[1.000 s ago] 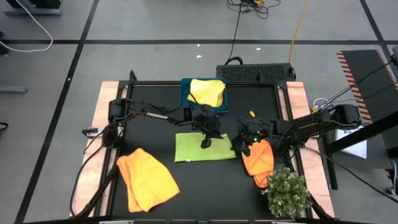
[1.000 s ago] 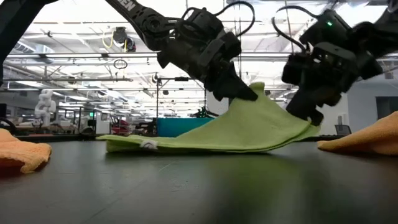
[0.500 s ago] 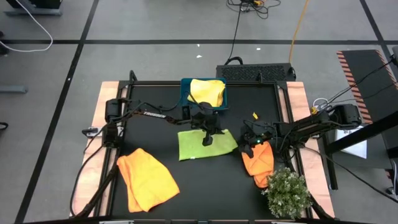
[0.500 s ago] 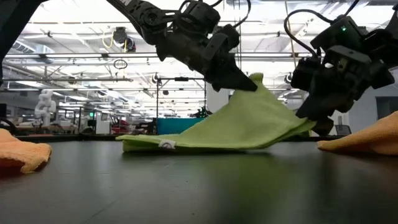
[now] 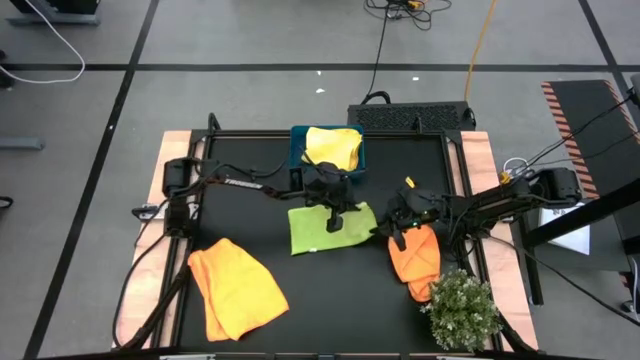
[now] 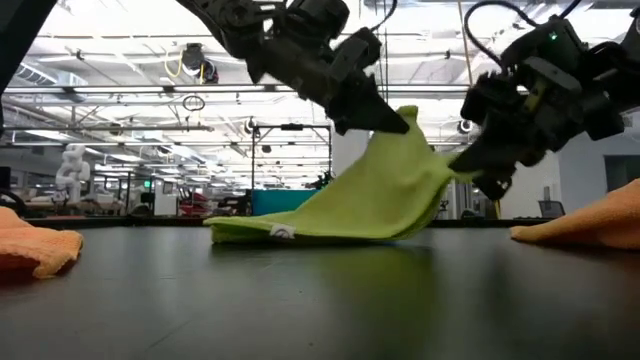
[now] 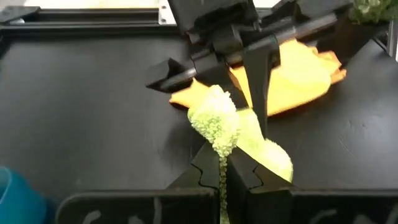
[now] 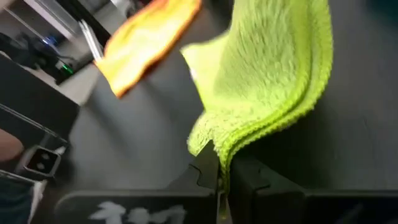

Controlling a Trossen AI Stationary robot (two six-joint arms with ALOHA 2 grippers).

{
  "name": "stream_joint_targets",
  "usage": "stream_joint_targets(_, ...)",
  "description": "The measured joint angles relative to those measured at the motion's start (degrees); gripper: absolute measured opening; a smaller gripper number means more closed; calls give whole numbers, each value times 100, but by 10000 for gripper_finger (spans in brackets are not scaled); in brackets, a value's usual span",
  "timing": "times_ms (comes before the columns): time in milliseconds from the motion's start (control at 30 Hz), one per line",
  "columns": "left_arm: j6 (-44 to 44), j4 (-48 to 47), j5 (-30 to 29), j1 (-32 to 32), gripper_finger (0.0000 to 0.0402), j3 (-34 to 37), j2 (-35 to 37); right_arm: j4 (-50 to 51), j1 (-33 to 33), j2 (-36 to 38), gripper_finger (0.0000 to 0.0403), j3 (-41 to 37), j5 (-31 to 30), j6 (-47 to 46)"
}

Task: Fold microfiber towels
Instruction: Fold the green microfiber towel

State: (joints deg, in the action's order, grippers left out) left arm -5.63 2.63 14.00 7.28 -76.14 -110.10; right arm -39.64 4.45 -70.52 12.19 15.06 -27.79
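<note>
Green towel (image 5: 328, 227), just in front of the tray (image 5: 296, 148), hangs pinched between left gripper (image 5: 336, 222) and right gripper (image 5: 392, 233), both clamped on its lifted edge for folding.

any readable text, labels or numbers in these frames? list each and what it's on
None can be read.
White lettering on the left arm's link: too small to read.
Small white tag on the green towel: nothing legible.
White marks along the right wrist camera's lower edge: blurred, unreadable.
Both grippers, left and right, pinch that towel; no markings show on them.
</note>
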Motion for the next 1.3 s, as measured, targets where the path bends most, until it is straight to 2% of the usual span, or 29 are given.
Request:
stream_joint_targets(200,-154,-761,-785,-291,0,0,650,-530,11,158,2,82,18,22)
stream_joint_targets(400,-86,-1435,-1765,-781,0,-6,1380,-291,-7,347,1,653,44,418)
stream_joint_targets(633,245,-1939,-3311,-1528,0,0,2103,1205,-4,396,1,1910,403,1145)
stream_joint_targets(800,732,-2321,-4055,-2050,0,-15,2551,2606,-79,473,1,2894,918,1508)
stream_joint_targets(900,1065,-2628,-4447,-2393,0,5,2717,3301,-167,493,0,3391,1021,1639)
stream_joint_targets(1000,1420,-2766,-4497,-2697,0,2,2795,3807,-292,539,0,3708,1046,1630)
stream_joint_targets(1167,2042,-2746,-4291,-3095,0,-1,2895,3790,-536,551,0,3886,1498,1143)
stream_joint_targets(1300,2314,-2591,-4257,-3354,0,-3,2942,3774,-679,547,0,3896,1529,749)
